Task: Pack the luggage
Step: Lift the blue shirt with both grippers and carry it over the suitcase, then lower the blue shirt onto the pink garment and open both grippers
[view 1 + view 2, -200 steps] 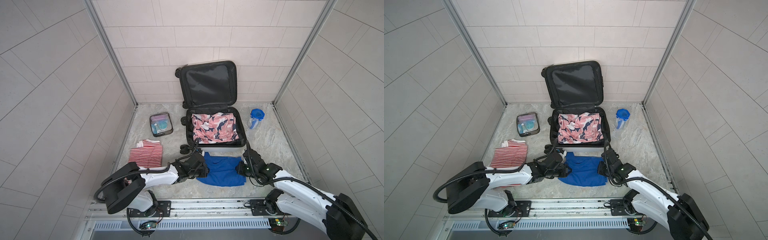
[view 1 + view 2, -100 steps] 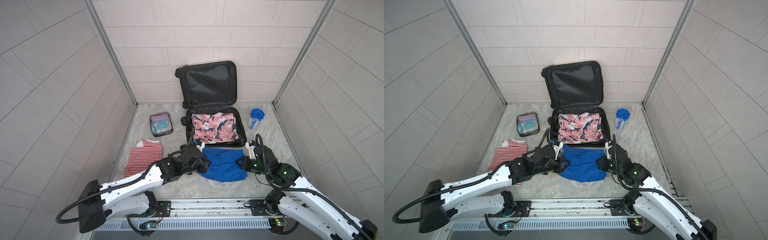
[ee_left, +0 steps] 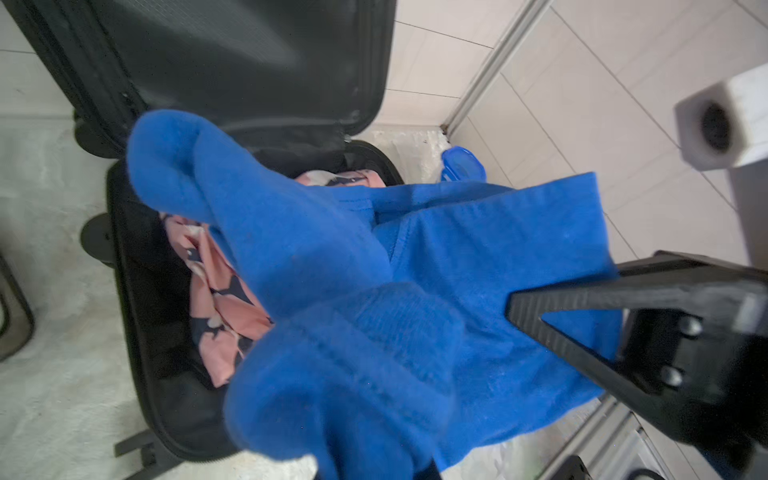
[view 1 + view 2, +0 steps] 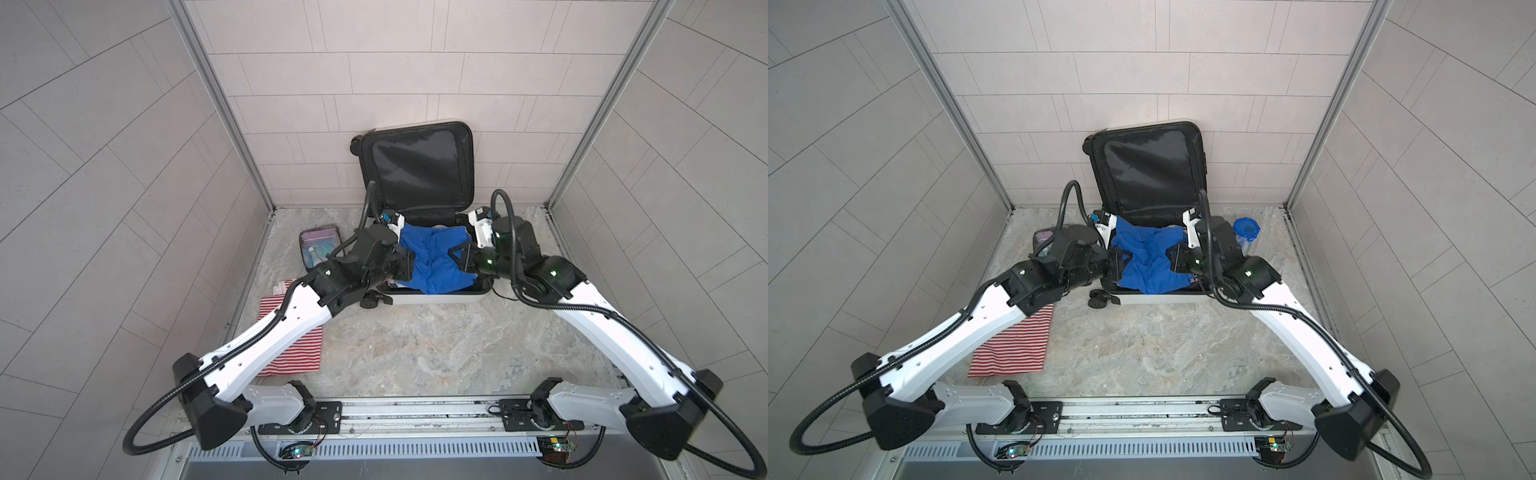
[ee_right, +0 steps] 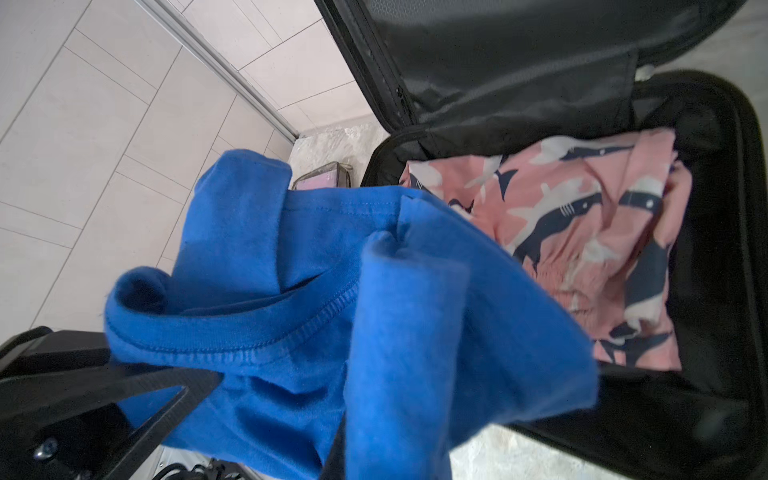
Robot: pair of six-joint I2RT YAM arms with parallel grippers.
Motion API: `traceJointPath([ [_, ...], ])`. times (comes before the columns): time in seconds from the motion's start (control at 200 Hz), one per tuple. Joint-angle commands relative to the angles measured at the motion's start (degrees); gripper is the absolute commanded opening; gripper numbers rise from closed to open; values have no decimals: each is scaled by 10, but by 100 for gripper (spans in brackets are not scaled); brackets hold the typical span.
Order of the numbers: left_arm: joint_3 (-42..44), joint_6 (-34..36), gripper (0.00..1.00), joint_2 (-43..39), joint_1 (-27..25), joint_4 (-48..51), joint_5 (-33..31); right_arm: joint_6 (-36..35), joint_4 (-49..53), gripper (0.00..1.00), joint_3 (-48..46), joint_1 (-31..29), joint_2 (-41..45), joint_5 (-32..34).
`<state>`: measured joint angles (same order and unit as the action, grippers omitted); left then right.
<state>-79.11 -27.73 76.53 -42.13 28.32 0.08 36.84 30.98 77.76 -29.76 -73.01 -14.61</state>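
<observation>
Over the open luggage [image 4: 419,170], lying by the back wall with its lid propped upright, a blue shirt [image 4: 432,262] hangs bunched between two robot arms. The slack points to the likely trouble. The shirt's loose lower fold sags toward the near white wall of the case, so a drop from here could leave cloth draped over the rim, in the zipper's way. It could also land in an uneven heap on the pink shark-print garment [image 5: 582,232] already inside. If one side lets go first, the shirt would be dragged sideways. The left gripper [image 4: 405,266] and the right gripper [image 4: 465,259] each pinch an opposite edge of the shirt, jaws nearly shut on the fabric. A striped top [image 4: 299,349], a clear pouch [image 4: 318,243] and a blue-lidded cup [image 4: 1246,228] lie outside the case.
</observation>
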Motion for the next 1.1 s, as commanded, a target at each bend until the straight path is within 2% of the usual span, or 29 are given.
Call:
traceJointPath([
  [0.0,-53,52,3,56,53,-2,39,-42,-12,0,64,26,-64,-18],
  [0.22,-124,64,2,180,122,-20,89,-47,45,0,209,94,-232,-65],
  [0.425,-180,75,0,284,142,-19,111,-61,62,0,277,134,-342,-81],
  [0.686,-214,64,0,384,156,-24,128,-88,67,0,314,171,-432,-84],
  [0.971,-212,45,0,439,172,-35,112,-94,81,0,360,174,-508,-82],
  [1.096,-214,44,1,455,179,-28,103,-103,86,11,356,174,-518,-64],
])
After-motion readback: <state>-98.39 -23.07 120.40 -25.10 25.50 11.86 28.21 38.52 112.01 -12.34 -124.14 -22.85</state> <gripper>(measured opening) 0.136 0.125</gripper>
